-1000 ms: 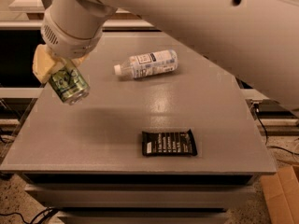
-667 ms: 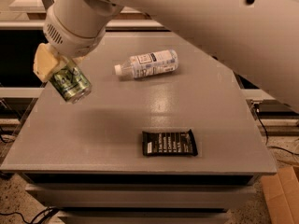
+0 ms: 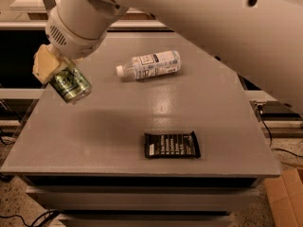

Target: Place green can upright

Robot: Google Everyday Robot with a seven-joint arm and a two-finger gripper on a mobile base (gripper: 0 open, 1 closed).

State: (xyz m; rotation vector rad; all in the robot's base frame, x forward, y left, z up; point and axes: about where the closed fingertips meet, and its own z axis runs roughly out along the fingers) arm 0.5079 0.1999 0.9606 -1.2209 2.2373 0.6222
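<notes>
The green can [image 3: 72, 84] is held tilted in the air over the left part of the grey table [image 3: 118, 126], its silver rim pointing down and right. My gripper [image 3: 53, 70] is shut on the can's upper end, with its tan fingers [image 3: 45, 64] around it. The big white arm reaches in from the upper right and hides the far edge of the table.
A clear plastic bottle with a white label [image 3: 150, 65] lies on its side at the table's far middle. A flat black packet [image 3: 171, 144] lies near the front edge. A cardboard box [image 3: 286, 197] sits on the floor at right.
The gripper and the can have shifted slightly; the can stays tilted in the grasp above the table's left side.
</notes>
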